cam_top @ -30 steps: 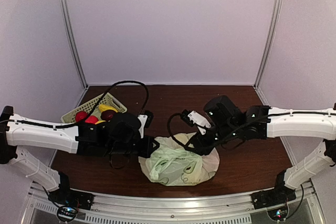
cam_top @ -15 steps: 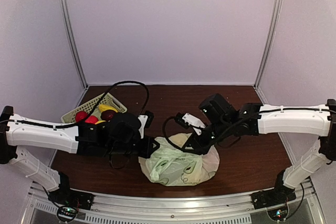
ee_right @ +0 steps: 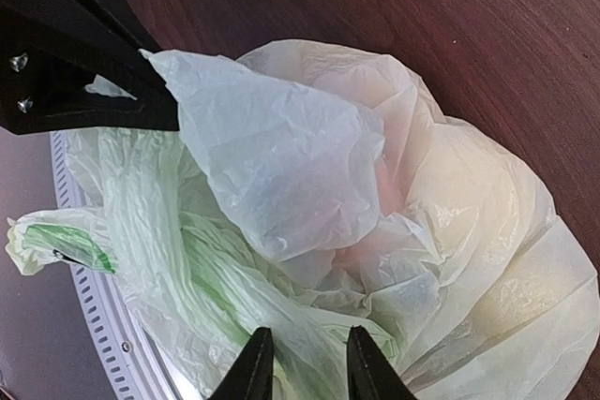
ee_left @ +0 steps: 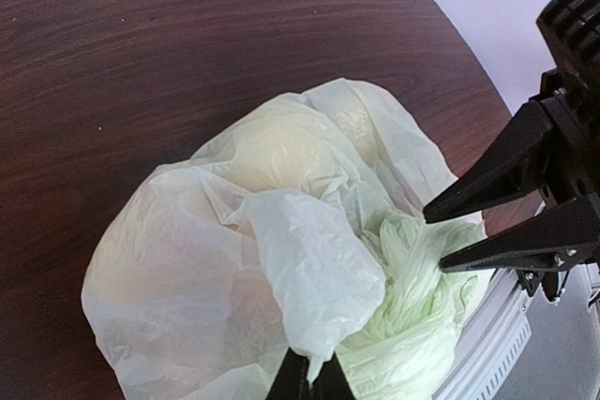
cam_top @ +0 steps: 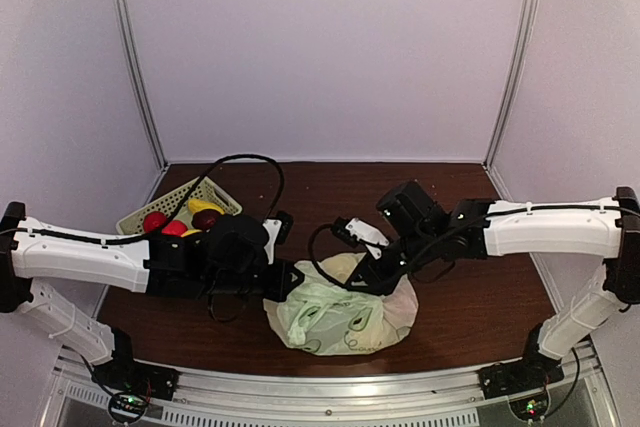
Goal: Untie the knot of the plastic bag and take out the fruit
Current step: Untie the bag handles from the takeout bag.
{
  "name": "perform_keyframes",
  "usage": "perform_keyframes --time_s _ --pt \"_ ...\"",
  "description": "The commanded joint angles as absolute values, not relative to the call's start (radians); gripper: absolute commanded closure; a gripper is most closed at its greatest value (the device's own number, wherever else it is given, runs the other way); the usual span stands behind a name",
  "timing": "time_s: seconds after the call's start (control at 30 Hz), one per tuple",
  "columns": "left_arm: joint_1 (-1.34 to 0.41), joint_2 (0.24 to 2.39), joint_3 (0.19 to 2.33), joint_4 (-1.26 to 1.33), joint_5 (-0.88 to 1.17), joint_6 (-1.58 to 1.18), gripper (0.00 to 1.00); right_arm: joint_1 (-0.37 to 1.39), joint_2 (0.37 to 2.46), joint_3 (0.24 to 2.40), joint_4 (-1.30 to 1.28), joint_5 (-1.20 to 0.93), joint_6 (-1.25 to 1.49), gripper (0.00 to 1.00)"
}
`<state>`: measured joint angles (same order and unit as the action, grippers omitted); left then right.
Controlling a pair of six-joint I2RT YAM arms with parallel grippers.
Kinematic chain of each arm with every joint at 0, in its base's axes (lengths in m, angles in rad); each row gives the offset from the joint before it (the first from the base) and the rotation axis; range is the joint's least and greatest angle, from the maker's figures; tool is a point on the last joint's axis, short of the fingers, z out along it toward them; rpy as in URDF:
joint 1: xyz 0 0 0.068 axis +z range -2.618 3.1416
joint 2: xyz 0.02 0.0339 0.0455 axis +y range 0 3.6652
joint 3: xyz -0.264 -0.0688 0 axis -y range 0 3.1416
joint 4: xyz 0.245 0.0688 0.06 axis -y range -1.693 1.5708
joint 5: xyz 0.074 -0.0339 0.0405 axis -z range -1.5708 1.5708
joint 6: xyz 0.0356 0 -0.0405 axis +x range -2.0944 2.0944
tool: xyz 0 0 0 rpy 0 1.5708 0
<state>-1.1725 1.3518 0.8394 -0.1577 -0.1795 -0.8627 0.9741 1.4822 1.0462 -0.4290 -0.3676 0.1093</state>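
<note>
Dark wood table point(cam_top: 480, 302): plastic bag point(cam_top: 345, 315) front, basket point(cam_top: 150, 205) far-left.

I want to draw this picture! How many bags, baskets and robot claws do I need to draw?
plastic bag: 1
basket: 1
claws (left claw, right claw): 2
total: 4

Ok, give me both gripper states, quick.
Left gripper: shut on a flap of the plastic bag.
Right gripper: open, fingers apart over the plastic bag, gripping nothing.
</note>
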Motion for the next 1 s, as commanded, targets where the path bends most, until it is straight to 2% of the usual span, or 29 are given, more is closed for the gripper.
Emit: perform_keyframes --time_s 0.0,0.2,0.37,0.4,0.97 --pt "-1.167 1.354 0.851 -0.149 -0.179 -0.846 1.00 0.960 1.519 1.035 -0.394 -0.371 0.100 0.72" --pt "-1.158 1.361 0.856 -0.150 -0.180 -0.844 1.00 0.940 1.547 1.040 -0.378 -0.372 0.106 0.74" --pt "-1.155 1.354 0.850 -0.144 -0.182 -0.837 1.00 0.930 1.539 1.029 -0.359 -0.414 0.120 0.98" --pt "-1.153 1.352 0.843 -0.134 -0.182 -0.833 1.00 0.929 1.531 1.023 -0.354 -0.419 0.124 1.00" --pt "-1.106 1.261 0.750 -0.081 -0.182 -0.826 1.00 0.922 1.272 0.776 -0.254 -0.393 0.289 1.00"
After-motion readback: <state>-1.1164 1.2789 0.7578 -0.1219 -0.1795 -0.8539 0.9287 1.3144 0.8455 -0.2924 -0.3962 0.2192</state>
